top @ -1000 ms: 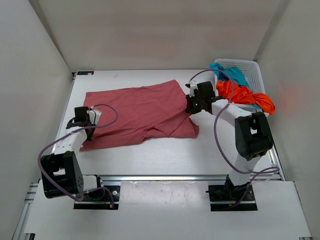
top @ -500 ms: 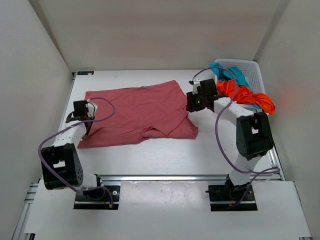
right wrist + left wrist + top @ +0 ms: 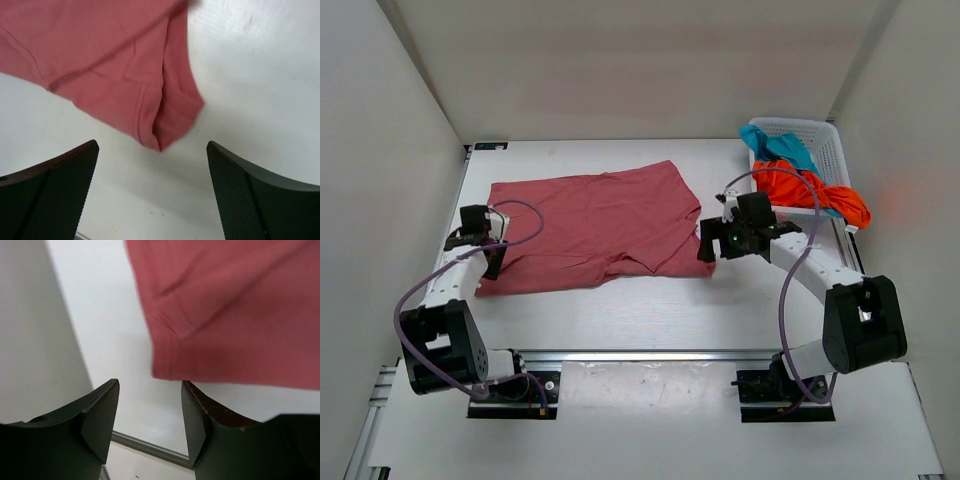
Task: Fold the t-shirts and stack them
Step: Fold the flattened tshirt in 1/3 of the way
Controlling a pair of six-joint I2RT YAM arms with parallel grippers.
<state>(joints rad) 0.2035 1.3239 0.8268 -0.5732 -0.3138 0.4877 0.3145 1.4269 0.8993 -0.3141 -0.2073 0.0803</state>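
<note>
A dusty rose-pink t-shirt (image 3: 590, 225) lies spread across the middle of the table. My left gripper (image 3: 490, 262) hovers at its near-left corner and is open. In the left wrist view that gripper (image 3: 150, 385) has only bare table between its fingers, with the pink cloth (image 3: 235, 305) just ahead of them. My right gripper (image 3: 705, 246) is wide open at the shirt's near-right corner. The right wrist view shows this gripper (image 3: 152, 147) above the folded pink corner (image 3: 165, 120), gripping nothing. An orange t-shirt (image 3: 810, 190) and a teal t-shirt (image 3: 778, 143) hang out of the basket.
A white lattice basket (image 3: 825, 140) stands at the back right corner. White walls close in the table on the left, back and right. A metal rail (image 3: 650, 355) runs along the near edge in front of the arm bases.
Both grippers have opened and let go of the pink t-shirt. The right gripper drew back toward the near side, and the shirt's right corner is still folded.
</note>
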